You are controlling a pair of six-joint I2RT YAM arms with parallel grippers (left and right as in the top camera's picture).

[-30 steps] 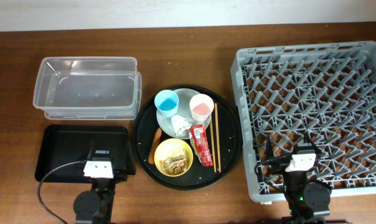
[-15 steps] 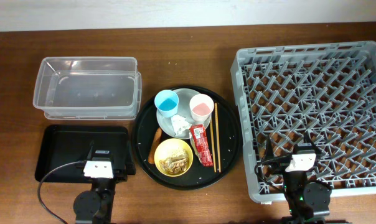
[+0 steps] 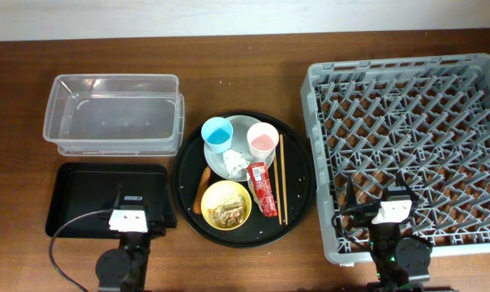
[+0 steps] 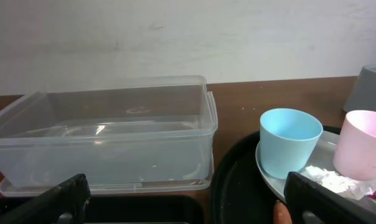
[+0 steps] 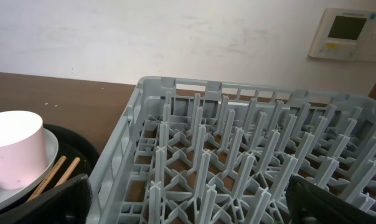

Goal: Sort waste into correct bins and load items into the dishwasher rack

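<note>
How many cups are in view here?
2. The light blue cup stands on the pale plate, left side; the pink cup on its right side. None appears hidden.

Nothing has changed (only the overhead view allows comparing): no shift around the fingers of the left gripper (image 4: 185, 193) or the right gripper (image 5: 188, 193).

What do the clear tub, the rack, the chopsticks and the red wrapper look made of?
Tub: clear plastic, glossy; the table shows through its walls.
Rack: grey moulded plastic, matte, judging by its uniform lattice of pegs.
Chopsticks: probably wood or bamboo; pale tan, dull.
Wrapper: likely plastic or foil film; red with a shiny surface.
</note>
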